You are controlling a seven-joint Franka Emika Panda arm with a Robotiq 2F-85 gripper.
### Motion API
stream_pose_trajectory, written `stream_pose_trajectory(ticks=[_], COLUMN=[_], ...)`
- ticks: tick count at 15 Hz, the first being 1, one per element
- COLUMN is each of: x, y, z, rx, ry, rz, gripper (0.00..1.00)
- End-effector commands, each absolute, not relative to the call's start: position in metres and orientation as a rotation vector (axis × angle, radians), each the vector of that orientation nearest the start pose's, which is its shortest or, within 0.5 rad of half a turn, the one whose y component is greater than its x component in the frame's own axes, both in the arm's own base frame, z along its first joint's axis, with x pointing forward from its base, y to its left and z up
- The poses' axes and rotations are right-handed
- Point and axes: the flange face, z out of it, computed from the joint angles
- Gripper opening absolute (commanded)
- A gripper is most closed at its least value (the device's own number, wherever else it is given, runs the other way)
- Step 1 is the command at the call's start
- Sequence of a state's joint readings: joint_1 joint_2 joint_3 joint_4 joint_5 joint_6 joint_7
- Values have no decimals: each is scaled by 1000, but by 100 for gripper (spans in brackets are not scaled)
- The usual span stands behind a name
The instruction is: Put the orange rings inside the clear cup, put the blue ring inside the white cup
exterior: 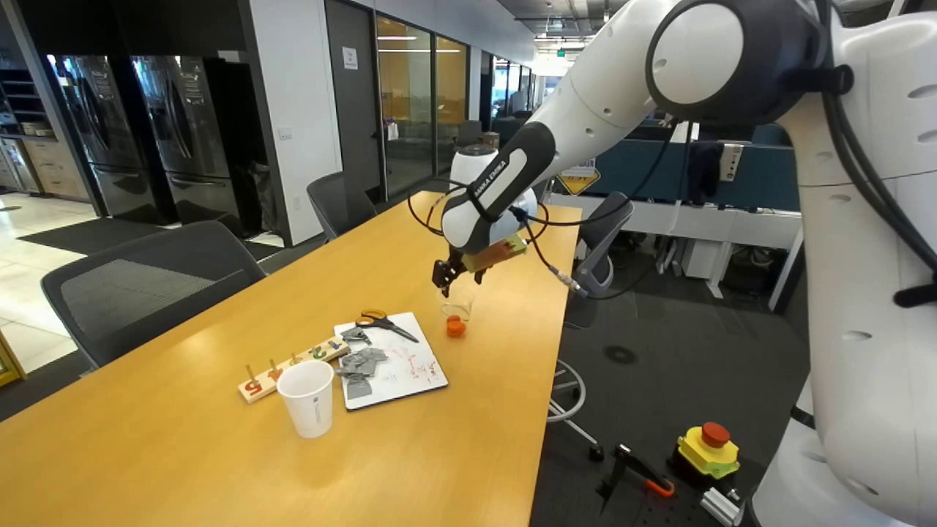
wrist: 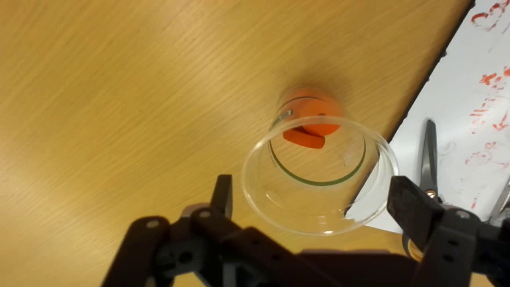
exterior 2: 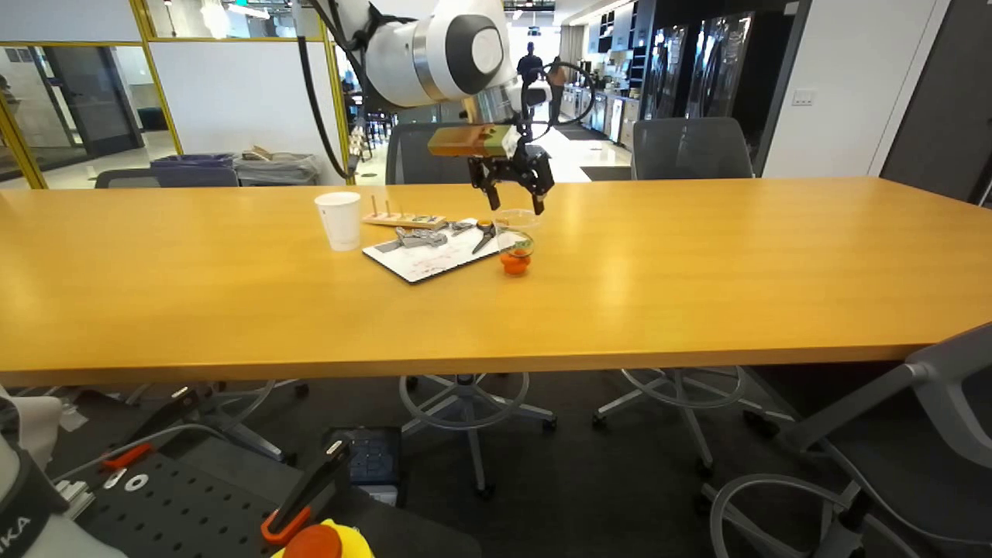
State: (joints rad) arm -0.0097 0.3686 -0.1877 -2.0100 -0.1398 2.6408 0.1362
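The clear cup (exterior: 459,298) stands upright on the table; it also shows in an exterior view (exterior 2: 518,226) and in the wrist view (wrist: 328,232). Orange rings (wrist: 308,127) appear at the bottom of it, seen through its wall, and also show in both exterior views (exterior: 455,326) (exterior 2: 515,263). My gripper (wrist: 310,178) is open and empty over the clear cup's mouth, with a finger on each side of the rim. The white cup (exterior: 307,410) stands upright apart from it, also in an exterior view (exterior 2: 341,223). The blue ring does not show; the white cup's bottom inside is hidden.
A whiteboard (exterior: 417,366) with orange-handled scissors (exterior: 388,323) and crumpled grey pieces (exterior: 362,360) lies close to the clear cup. A wooden peg board (exterior: 262,382) with short pegs lies behind the white cup. The table's edge (exterior 2: 496,364) shows in an exterior view.
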Motion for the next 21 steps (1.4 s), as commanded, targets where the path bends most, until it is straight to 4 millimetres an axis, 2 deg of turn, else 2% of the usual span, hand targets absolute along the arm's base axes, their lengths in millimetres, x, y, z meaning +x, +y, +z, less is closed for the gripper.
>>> stream_pose_trajectory(ticks=[1,4,8,11,14,15,16,21], x=[573,535,470,415,364,356,350,335], y=[-95,-81,-70,-68,-69,-69,-71,-75], z=[356,388,427,447,463,466,469,470], rx=[-3273,-3286,-3286,-3275,-3227,-3200,-3191,-3201], ry=[238,133,35,-51,-262,-331,-322,-90], rz=[-379,-328,-178,-29,32,43,38,-12], gripper=[100,100,100,100,100,100,100,100])
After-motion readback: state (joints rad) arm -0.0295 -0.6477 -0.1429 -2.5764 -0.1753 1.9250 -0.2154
